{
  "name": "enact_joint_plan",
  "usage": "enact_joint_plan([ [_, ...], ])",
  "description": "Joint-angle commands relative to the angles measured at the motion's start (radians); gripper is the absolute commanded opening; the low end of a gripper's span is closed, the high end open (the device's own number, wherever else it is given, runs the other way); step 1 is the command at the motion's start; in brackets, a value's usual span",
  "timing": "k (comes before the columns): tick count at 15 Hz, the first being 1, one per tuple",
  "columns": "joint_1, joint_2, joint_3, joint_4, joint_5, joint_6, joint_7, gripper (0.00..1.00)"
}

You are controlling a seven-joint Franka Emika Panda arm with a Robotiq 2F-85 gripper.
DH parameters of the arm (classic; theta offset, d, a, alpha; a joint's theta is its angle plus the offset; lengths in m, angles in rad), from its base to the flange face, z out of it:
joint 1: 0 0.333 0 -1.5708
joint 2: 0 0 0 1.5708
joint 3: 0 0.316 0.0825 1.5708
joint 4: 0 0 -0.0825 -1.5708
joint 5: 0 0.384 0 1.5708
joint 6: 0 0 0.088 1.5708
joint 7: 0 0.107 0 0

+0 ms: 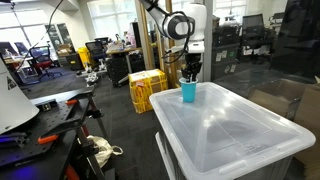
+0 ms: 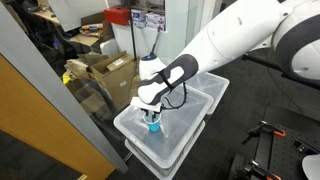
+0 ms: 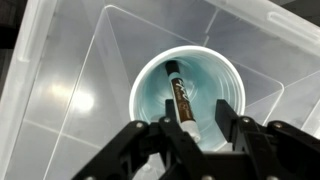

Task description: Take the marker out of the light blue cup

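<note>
my gripper [image 3: 200, 140] hangs straight above the light blue cup [image 3: 215, 85], pointing down into its mouth. in the wrist view my two dark fingers [image 3: 160, 140] come in from the bottom edge, one on each side of the near part of the cup's whitish rim, with a clear gap between them. the jaws stand partly apart, neither wide nor closed, and they have hold of nothing.

the marker [image 3: 178, 92] lies inside the cup, leaning against the inner wall. its dark body runs from the far side of the cup floor toward me, and its lighter end comes up in the gap between my fingers, nearer the one on the left of that view. i cannot tell whether that finger touches it; the other finger is plainly clear of it.

in both exterior views the cup [image 1: 188, 92] [image 2: 153, 125] stands upright directly under my gripper [image 1: 190, 72] [image 2: 152, 112], on the lid of a translucent plastic storage bin [image 1: 240, 130] [image 2: 190, 120], close to the middle of one short end of that lid. my fingertips are down at the level of the rim — just above it or just inside, too small to tell from those views. the marker itself is too thin to make out there.

behind me in an exterior view sits a yellow crate [image 1: 147, 88] on the floor, well apart from the bin.
</note>
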Motion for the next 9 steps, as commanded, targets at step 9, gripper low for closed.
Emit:
enact_joint_plan([
  [9, 0.042, 0.037, -0.037, 0.086, -0.048, -0.106, 0.201, 0.52],
])
